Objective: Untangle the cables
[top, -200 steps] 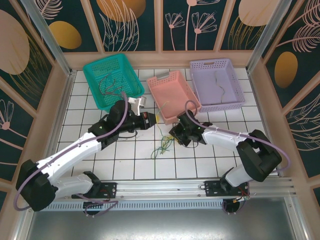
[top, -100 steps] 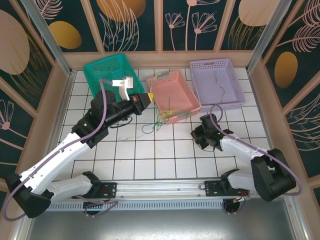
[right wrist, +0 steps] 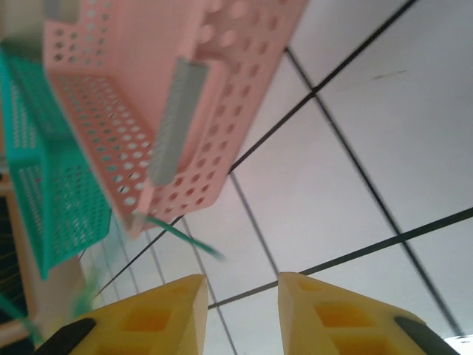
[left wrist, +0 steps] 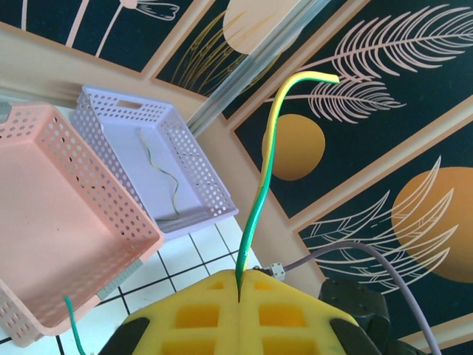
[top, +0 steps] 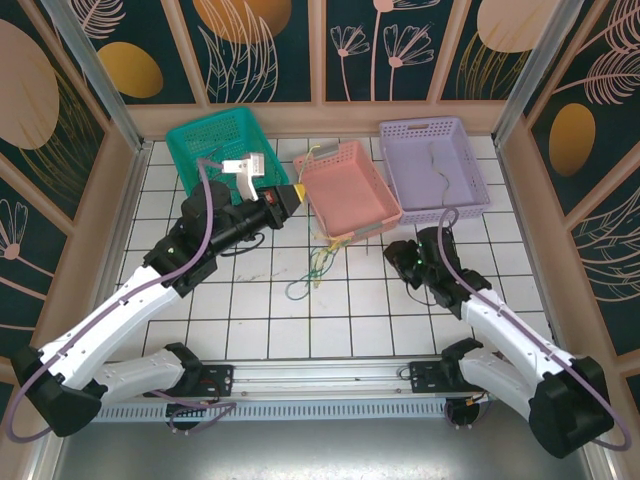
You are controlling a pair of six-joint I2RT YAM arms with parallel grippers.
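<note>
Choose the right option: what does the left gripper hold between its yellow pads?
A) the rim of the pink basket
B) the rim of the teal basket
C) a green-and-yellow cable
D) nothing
C: in the left wrist view the green-and-yellow cable rises straight out of the seam where the left gripper has its jaws pressed together, and no basket rim is between them.

This is looking like a robotics lab test cell. Two white-and-black arms [top: 120, 310] are sitting bolted to an aluminium rail [top: 320, 372] at the near edge of a white gridded surface [top: 260, 320]. Printed panels [top: 265, 60] of leaves and flowers are closing it in on the left, right and far sides, between metal posts [top: 90, 60]. A teal basket [top: 186, 165], a pink basket [top: 350, 190] and a lilac basket [top: 405, 170], all perforated, are lining the far side.
</note>
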